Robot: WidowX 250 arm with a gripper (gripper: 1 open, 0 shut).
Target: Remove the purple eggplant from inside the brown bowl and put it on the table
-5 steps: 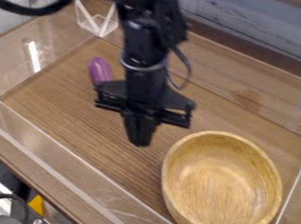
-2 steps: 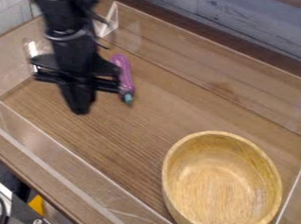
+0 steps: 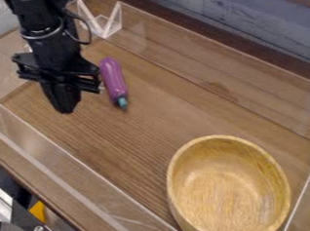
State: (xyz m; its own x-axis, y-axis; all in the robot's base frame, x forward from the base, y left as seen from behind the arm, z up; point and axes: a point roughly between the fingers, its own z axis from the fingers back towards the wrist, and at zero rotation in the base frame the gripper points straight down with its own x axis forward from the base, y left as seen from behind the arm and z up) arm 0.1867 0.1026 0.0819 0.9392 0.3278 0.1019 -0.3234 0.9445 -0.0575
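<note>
The purple eggplant (image 3: 113, 78) lies on the table (image 3: 185, 100), its teal stem end pointing toward the front. The brown bowl (image 3: 182, 188) stands at the front right with nothing inside it. My gripper (image 3: 65, 105) points straight down just left of the eggplant, close above the tabletop. Its fingers are shut together to a point with nothing between them. A small gap separates it from the eggplant.
Clear acrylic walls (image 3: 63, 181) run along the table's edges. A clear triangular stand (image 3: 102, 20) sits at the back left, behind the arm. Bare wood lies between the eggplant and the bowl.
The arm has swept left across the table, from in front of the eggplant to its left side, with the gripper shut throughout. The eggplant has shifted slightly; the bowl has stayed put.
</note>
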